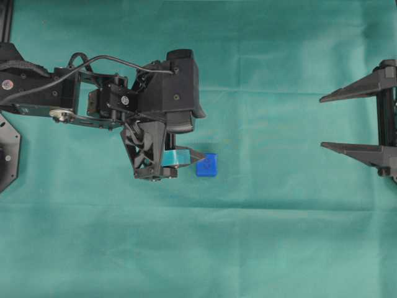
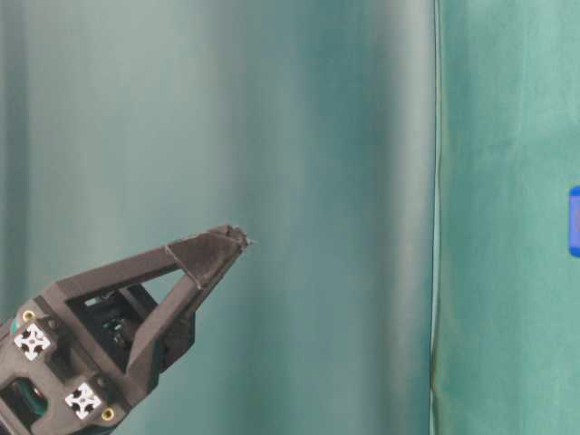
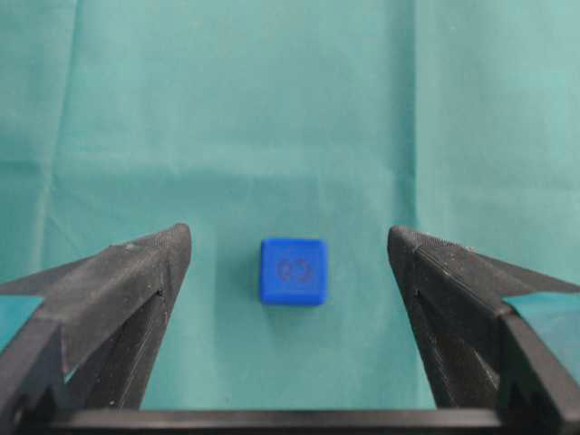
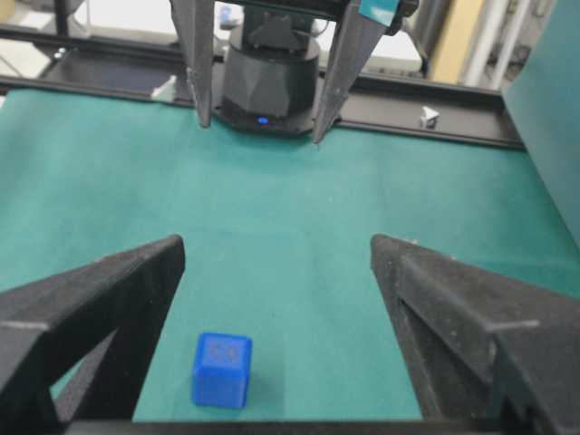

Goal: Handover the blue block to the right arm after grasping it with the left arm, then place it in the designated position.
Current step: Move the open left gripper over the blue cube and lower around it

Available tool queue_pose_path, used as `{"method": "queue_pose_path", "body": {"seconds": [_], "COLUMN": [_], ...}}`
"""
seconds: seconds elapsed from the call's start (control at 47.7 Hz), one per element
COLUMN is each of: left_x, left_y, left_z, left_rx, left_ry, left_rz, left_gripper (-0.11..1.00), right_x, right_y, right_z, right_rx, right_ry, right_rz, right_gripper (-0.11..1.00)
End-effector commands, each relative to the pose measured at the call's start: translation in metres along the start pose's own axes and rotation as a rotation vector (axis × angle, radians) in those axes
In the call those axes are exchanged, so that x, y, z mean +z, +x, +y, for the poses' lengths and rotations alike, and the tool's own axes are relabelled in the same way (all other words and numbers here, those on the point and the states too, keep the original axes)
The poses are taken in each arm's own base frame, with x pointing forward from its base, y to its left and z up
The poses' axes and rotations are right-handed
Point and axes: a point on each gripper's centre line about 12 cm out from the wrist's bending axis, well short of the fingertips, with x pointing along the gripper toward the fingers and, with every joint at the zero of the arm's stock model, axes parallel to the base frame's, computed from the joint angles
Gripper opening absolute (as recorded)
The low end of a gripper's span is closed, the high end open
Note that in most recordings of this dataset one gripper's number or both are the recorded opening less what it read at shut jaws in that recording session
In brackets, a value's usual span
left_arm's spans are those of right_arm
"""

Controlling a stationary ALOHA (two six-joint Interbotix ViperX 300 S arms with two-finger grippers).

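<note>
The blue block (image 1: 206, 165) lies on the green cloth near the middle of the table. My left gripper (image 1: 200, 135), with teal-padded fingers, hangs above the block and points down at it. In the left wrist view the block (image 3: 293, 271) sits centred between the wide-apart fingers of the left gripper (image 3: 290, 233), untouched. My right gripper (image 1: 322, 122) stands open at the right edge, far from the block. Its wrist view shows the block (image 4: 221, 370) low and left between its fingers, and the left gripper (image 4: 261, 131) hanging beyond. The designated position does not show in any view.
Green cloth (image 1: 267, 248) covers the whole table. The left arm's base (image 4: 269, 82) and a black frame rail (image 4: 435, 127) stand at the far edge in the right wrist view. In the table-level view the left gripper (image 2: 237, 240) sits low left and the block (image 2: 575, 220) at the right edge.
</note>
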Motion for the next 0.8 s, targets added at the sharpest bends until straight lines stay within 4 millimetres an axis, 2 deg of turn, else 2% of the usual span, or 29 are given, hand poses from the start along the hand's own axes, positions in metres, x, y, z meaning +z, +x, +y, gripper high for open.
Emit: {"method": "queue_pose_path", "body": {"seconds": [0.0, 0.398, 0.776], "left_x": [0.012, 0.011, 0.001], "left_y": [-0.010, -0.008, 0.012], "left_z": [0.000, -0.001, -0.005], "left_rx": [0.000, -0.002, -0.010], "left_ry": [0.001, 0.003, 0.010], "left_rz": [-0.045, -0.040, -0.023], "left_gripper": [1.00, 1.00, 1.00], "right_x": [0.010, 0.010, 0.010], "right_y": [0.002, 0.002, 0.002], "right_z": [0.000, 0.000, 0.000], "right_rx": [-0.001, -0.001, -0.001], "right_ry": [-0.005, -0.005, -0.006], "right_rz": [-0.023, -0.023, -0.020], "right_gripper": [0.95, 0.95, 0.95]}}
